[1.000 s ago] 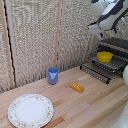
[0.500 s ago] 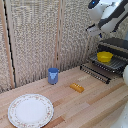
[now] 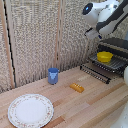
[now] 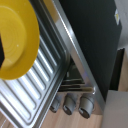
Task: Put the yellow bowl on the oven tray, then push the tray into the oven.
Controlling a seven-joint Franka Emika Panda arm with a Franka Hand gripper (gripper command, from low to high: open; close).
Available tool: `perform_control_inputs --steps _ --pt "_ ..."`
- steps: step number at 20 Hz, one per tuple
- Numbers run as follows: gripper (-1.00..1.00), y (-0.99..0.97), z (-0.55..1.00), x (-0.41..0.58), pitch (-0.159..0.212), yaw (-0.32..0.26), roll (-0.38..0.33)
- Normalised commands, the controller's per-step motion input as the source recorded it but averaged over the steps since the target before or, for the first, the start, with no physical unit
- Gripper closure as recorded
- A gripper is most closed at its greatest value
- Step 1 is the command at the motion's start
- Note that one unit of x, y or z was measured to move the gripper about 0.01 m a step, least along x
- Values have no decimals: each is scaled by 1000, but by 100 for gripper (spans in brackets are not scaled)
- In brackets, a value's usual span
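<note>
Grabber (image 3: 93, 34) fingertips seemingly indistinct, blurred

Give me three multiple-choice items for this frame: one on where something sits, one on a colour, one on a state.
1. Where is the yellow dish?
A. on the white plate
B. on the baking sheet
C. on the bare table beside the cup

2. What colour is the cup?
A. blue
B. red
C. green

3. How does the oven door stand?
A. shut upright
C. dropped open
B. removed and lying on the plate

Answers: 1 B, the dish rests on the ribbed tray at the oven mouth. 2 A, the exterior view shows it blue. 3 C, the door lies folded down in front of the tray.
</note>
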Motion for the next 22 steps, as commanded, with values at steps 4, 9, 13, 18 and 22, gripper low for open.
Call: perform_control_inputs --steps 4,9,13,18,22 --pt "-100 6 -146 0 157 183 -316" --pt "-100 231 -58 95 148 192 -213" --pt "-100 526 -106 244 154 160 -120" --pt "-100 585 -277 265 144 131 -145" --pt "-100 461 -572 240 140 105 -247"
